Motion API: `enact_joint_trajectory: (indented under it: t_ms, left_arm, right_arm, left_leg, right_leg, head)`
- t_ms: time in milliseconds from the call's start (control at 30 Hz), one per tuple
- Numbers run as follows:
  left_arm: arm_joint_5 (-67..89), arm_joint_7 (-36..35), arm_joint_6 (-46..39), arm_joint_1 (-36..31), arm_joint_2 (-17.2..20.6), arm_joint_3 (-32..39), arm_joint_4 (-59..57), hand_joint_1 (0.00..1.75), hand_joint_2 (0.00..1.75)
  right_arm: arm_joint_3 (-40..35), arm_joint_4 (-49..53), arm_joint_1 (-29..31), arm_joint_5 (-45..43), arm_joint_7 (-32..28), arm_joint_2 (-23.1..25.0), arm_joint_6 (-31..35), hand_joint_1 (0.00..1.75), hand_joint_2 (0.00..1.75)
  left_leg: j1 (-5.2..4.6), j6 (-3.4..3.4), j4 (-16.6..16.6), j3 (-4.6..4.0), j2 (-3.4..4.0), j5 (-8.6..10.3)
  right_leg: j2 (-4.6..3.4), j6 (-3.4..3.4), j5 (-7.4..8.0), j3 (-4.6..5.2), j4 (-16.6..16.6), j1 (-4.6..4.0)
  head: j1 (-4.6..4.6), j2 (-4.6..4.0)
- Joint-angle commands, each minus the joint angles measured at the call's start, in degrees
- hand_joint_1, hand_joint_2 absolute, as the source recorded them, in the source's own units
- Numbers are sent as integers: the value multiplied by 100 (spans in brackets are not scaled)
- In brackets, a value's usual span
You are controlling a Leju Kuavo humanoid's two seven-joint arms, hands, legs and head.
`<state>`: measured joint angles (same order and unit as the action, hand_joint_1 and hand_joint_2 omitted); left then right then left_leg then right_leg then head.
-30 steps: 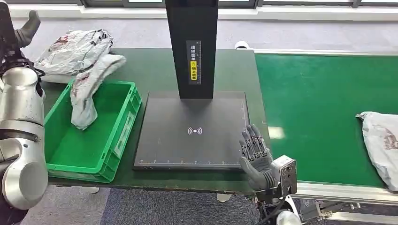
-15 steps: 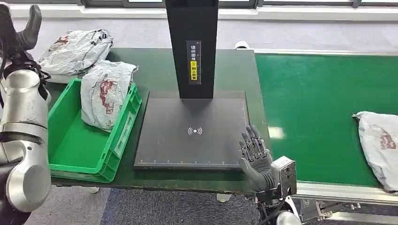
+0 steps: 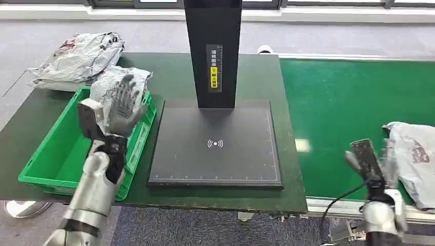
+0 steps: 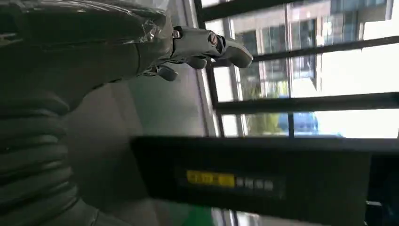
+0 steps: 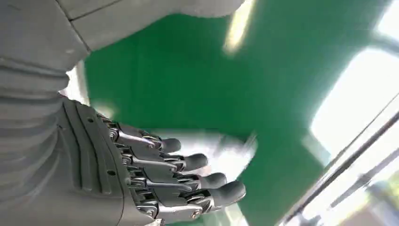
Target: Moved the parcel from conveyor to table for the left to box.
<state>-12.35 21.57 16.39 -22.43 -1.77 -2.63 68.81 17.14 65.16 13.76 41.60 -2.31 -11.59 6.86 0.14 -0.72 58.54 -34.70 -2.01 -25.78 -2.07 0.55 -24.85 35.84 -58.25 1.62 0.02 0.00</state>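
A grey plastic parcel point(image 3: 416, 154) lies on the green conveyor point(image 3: 343, 107) at its right edge. My right hand point(image 3: 386, 165) is blurred just left of that parcel, apart from it. In the right wrist view the right hand point(image 5: 174, 176) holds nothing, its fingers stretched out over the belt toward a blurred pale parcel point(image 5: 226, 148). A second parcel point(image 3: 138, 78) leans in the far end of the green bin point(image 3: 56, 159). My left hand point(image 3: 122, 101) is raised in front of it, fingers spread and empty. The left wrist view also shows the left hand point(image 4: 197, 42) holding nothing.
A black scanner pad point(image 3: 215, 154) with an upright black post point(image 3: 213, 31) fills the middle of the dark green table point(image 3: 169, 72). A third parcel point(image 3: 82, 51) lies at the table's back left, behind the bin. The post point(image 4: 263, 179) is close to my left hand.
The parcel dropped from the air into the bin. My left arm swung in from the far left to above the bin. My right hand moved from the table's front edge to the conveyor parcel.
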Motion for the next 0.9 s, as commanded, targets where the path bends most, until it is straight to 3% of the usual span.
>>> enact_joint_trajectory:
  t_ms: [33,200,333,367,433,467,667,800,900]
  left_arm:
    - [-321,358,304,1920,-251,-793,1694,0,175]
    - [-334,351,314,1845,-279,-731,1660,0,175]
    - [-21,461,388,2331,-427,-743,1918,0,175]
    - [12,469,405,2449,-469,-708,1951,0,175]
    - [-26,412,623,2495,-617,-553,1758,0,175]
    - [3,416,682,2444,-662,-485,1586,0,175]
    - [41,594,817,2524,-722,-254,1279,0,175]
    - [13,616,804,2532,-784,-134,1286,0,175]
    - [12,606,792,2439,-841,-50,1150,0,175]
  right_arm:
    - [57,-4050,2306,1258,538,-1561,283,0,175]
    - [17,-4111,2293,1327,614,-1496,407,0,175]
    - [-581,-4575,2733,2140,1396,-1463,239,0,175]
    - [-721,-4702,2849,2337,1625,-1447,87,0,175]
    - [-1067,-4979,2905,2811,2365,-1503,-849,0,175]
    - [-1100,-5031,2848,2894,2485,-1528,-1073,0,175]
    - [-1467,-5198,2740,3313,2596,-1250,-1919,0,175]
    - [-1657,-5266,2844,3484,2763,-1043,-2416,0,175]
    - [-1742,-5274,2697,3620,2724,-953,-2758,0,175]
  left_leg:
    - [-4,14,-10,37,54,-20]
    - [-10,17,-4,21,13,-20]
    - [-5,18,-8,29,34,-24]
    - [-8,19,-11,21,36,-24]
    - [-5,20,-18,38,68,-30]
    - [3,20,-11,23,45,-24]
    - [5,24,-17,29,-6,-17]
    - [10,22,-21,38,31,-24]
    - [9,22,-15,24,-4,-17]
  right_leg:
    - [-20,-1,-1,-30,20,-2]
    - [12,12,-18,-22,10,-7]
    - [2,9,-16,-26,14,-14]
    - [-8,13,-14,-19,9,-9]
    - [-23,9,-11,-30,18,-12]
    - [-10,12,-14,-20,11,-11]
    - [29,21,-25,-42,17,-10]
    - [6,16,-18,-47,23,-15]
    - [29,21,-21,-40,15,-12]
  head:
    - [-2,0]
    - [-2,2]
    - [-2,0]
    - [-2,2]
    - [0,2]
    - [-2,0]
    - [0,0]
    - [0,2]
    - [0,0]
